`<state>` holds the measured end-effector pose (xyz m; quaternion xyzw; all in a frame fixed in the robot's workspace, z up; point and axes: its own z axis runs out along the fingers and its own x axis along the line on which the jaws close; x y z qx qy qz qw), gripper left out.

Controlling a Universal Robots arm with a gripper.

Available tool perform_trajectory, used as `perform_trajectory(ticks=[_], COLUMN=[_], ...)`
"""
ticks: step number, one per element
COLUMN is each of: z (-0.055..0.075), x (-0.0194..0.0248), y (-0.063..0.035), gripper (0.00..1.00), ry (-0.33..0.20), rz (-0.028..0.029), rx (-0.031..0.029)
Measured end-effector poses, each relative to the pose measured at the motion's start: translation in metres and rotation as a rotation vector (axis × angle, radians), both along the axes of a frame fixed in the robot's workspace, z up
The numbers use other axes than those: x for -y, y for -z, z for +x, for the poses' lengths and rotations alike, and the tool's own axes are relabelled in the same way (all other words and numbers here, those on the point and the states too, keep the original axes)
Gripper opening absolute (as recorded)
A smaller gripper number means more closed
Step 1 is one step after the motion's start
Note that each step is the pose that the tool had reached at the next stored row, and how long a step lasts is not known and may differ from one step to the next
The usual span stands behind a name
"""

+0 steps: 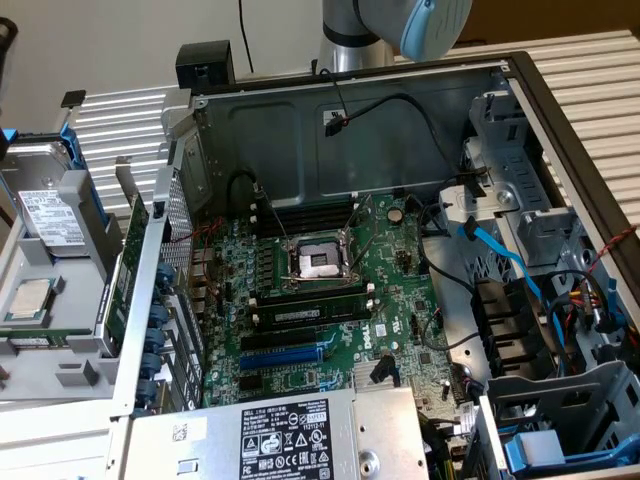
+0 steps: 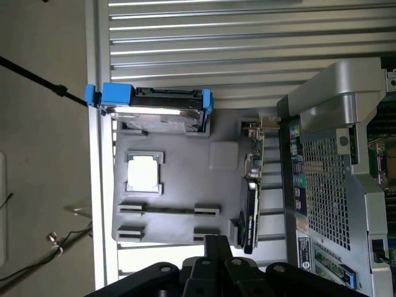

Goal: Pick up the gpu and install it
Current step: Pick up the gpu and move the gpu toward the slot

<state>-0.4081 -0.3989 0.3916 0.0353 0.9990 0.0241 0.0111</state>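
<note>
Gripper: my two black fingers are pressed together with no gap between them, and I hold nothing.
Gripper position: I hang above the end of the grey tray that lies opposite the hard drive, clear of everything on the tray.
Arm: my grey and light-blue joint sits beyond the computer case, behind the wall at the top of the exterior view.
Gpu: it stands on its long edge in a slot along the side of the grey tray that faces the computer case. Its silver bracket points toward the tray's hard-drive end. I am not touching it.
Gpu, exterior view: the green board stands upright at the tray edge, just beside the case's perforated wall.
Hard drive: it sits in a blue carrier at one end of the grey tray.
Processor chip: it lies flat in a square recess of the grey tray, next to the hard drive.
Computer case: it lies open directly beside the grey tray.
Motherboard: the large green board lies inside the case, past the perforated wall from the grey tray.
Power supply: a silver box with a black label, in the case corner near the tray.
</note>
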Motion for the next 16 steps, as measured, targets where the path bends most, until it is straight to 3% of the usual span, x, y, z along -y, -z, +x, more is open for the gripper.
perform_trajectory(ticks=[4, 7, 13, 16], z=[-0.0007, 0.0008, 0.0034, 0.0057], x=[0.0000, 0.0000, 0.0000, 0.0000], y=[0.0012, 0.0025, 0.0033, 0.0052], gripper=[0.11, 0.11, 0.11, 0.11], ry=[0.000, 0.000, 0.000, 0.000], rz=[-0.0001, -0.0002, -0.0011, -0.0013], rx=[0.0012, 0.0088, 0.0098, 0.0177])
